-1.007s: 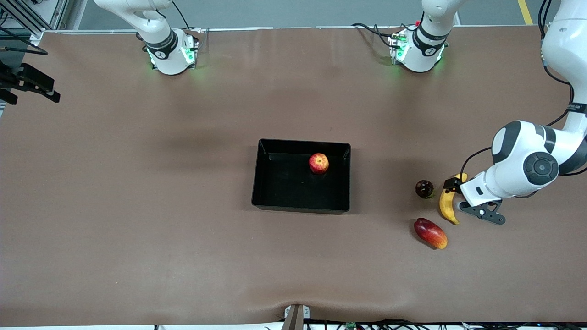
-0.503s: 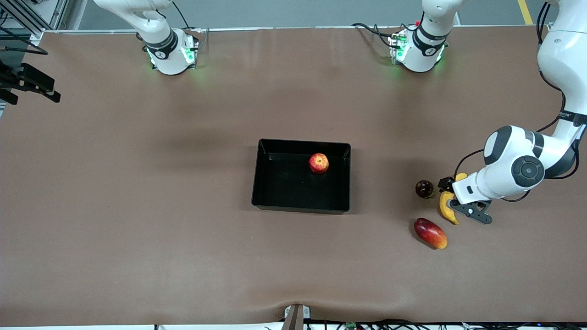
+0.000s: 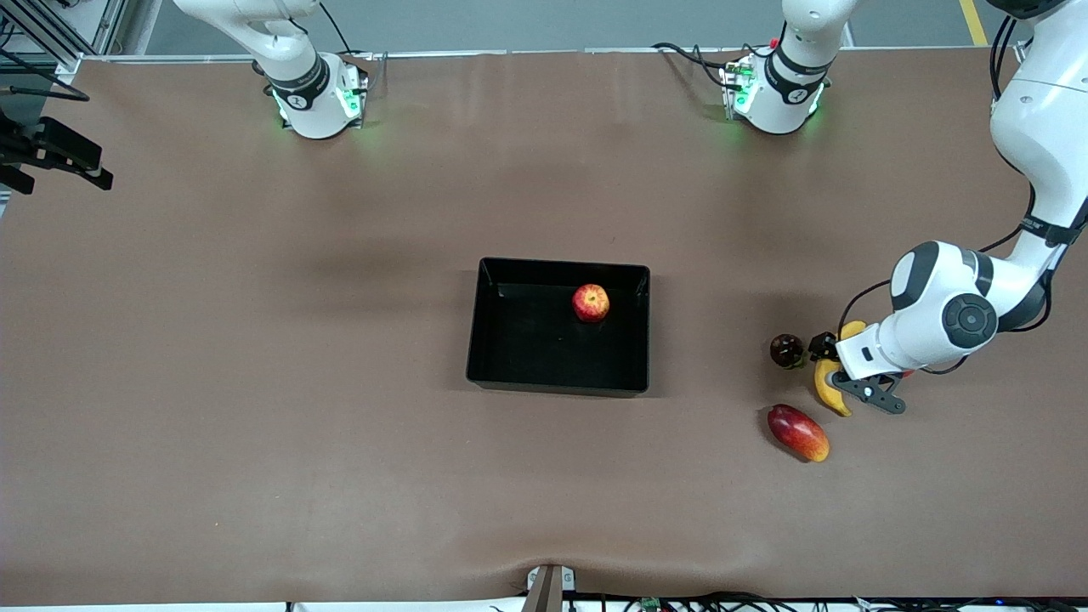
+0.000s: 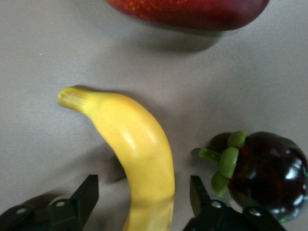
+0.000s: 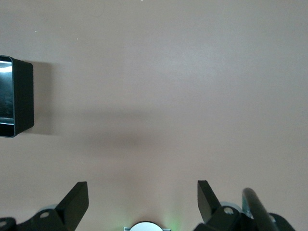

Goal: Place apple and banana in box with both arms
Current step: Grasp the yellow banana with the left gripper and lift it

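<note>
The apple (image 3: 591, 303) lies in the black box (image 3: 510, 340), by the wall toward the robots' bases. The banana (image 3: 830, 393) lies on the table near the left arm's end. My left gripper (image 3: 828, 364) is low over the banana's middle. In the left wrist view, the left gripper (image 4: 143, 185) is open, one finger on each side of the banana (image 4: 139, 144), with gaps on both sides. My right gripper (image 5: 143, 192) is open and empty, high over the table near its own base. A corner of the box (image 5: 17, 98) shows in the right wrist view.
A dark purple mangosteen (image 3: 786, 350) sits right beside the banana toward the box, close to one left finger (image 4: 199, 195); it also shows in the left wrist view (image 4: 269, 173). A red-and-orange mango (image 3: 797, 432) lies nearer the front camera than the banana.
My left arm has brought its gripper down over the banana, to straddling it. The fruits, the box and the right arm have not moved.
</note>
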You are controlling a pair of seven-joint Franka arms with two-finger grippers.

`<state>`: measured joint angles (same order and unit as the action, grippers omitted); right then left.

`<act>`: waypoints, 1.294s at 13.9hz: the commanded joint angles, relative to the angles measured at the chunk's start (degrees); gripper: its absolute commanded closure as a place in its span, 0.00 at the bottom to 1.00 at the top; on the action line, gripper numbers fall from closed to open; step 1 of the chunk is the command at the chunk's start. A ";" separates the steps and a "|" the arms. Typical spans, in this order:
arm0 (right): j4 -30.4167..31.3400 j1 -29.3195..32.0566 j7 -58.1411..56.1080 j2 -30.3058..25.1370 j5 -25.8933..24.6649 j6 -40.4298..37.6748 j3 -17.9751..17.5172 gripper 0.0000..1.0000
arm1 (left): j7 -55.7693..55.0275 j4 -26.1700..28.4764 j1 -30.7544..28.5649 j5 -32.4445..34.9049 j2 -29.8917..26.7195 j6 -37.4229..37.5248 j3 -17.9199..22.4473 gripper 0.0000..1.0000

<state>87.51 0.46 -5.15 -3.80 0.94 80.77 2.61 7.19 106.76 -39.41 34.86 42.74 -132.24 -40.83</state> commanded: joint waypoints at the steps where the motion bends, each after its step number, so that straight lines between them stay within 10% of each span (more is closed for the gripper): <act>1: 0.12 0.33 -0.03 -0.78 0.64 -0.17 -0.41 0.00 | 0.02 0.55 -0.67 1.18 -0.29 -1.18 -0.56 0.54; 5: 0.12 0.25 -0.03 -0.78 0.64 -0.35 -0.50 0.00 | 0.63 0.20 -0.67 1.18 -0.99 -0.92 -0.65 1.00; 18: 0.20 0.68 -0.03 -0.78 0.64 -0.79 -0.32 0.00 | -7.69 -13.76 1.60 -3.92 -5.12 23.06 -15.06 1.00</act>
<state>87.51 0.44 -5.15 -3.79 0.97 80.49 2.43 2.42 95.24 -39.39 31.80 37.82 -113.04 -54.71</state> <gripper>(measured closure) 0.000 0.634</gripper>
